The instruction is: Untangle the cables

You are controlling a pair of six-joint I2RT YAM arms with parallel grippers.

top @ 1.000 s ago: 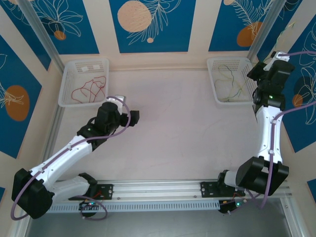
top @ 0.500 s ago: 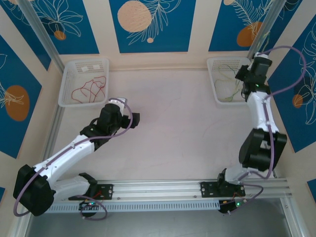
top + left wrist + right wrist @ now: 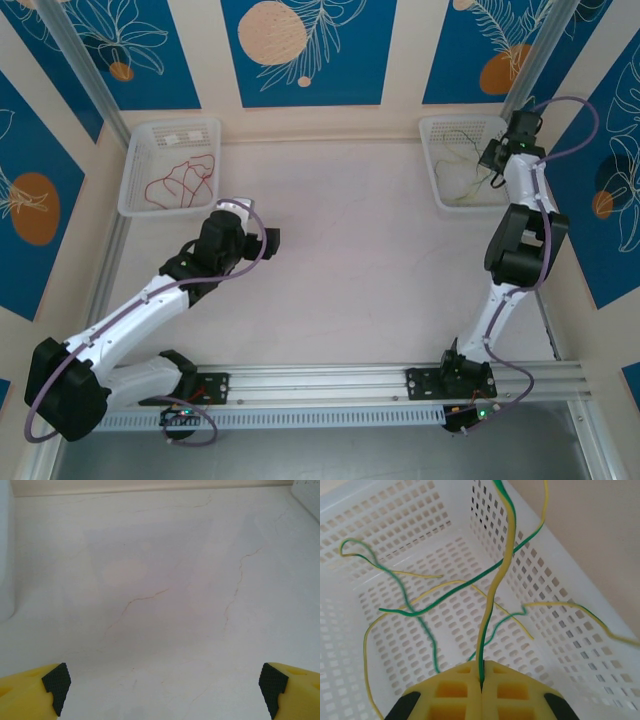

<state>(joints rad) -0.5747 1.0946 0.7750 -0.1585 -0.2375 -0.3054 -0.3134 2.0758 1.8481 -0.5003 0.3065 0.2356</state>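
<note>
Jaws on the left arm (image 3: 150,295) are held over the pale, faintly cracked surface (image 3: 360,270) in the top view, the arm being stretched diagonally from its base at the near left towards the middle; their gap cannot be told there. Thin red cables (image 3: 180,180) are seen looped in the white perforated plastic basket (image 3: 128,190) at the far left. The right arm (image 3: 522,245) is folded steeply upward, its wrist tipped over the matching white basket (image 3: 437,185) at the far right, where pale yellow and green cables (image 3: 468,180) are gathered.

In the left wrist view, the jaws are spread wide, one yellow finger (image 3: 35,695) with a black pad being seen at each lower corner; nothing is held or touched, and bare surface lies between them.

In the right wrist view, the jaws are closed flush, and a yellow-and-green cable (image 3: 492,595) is pinched between the yellow fingers (image 3: 450,700), rising nearly straight from the seam. Other green and yellow cables are strewn loosely across the basket's floor.
</note>
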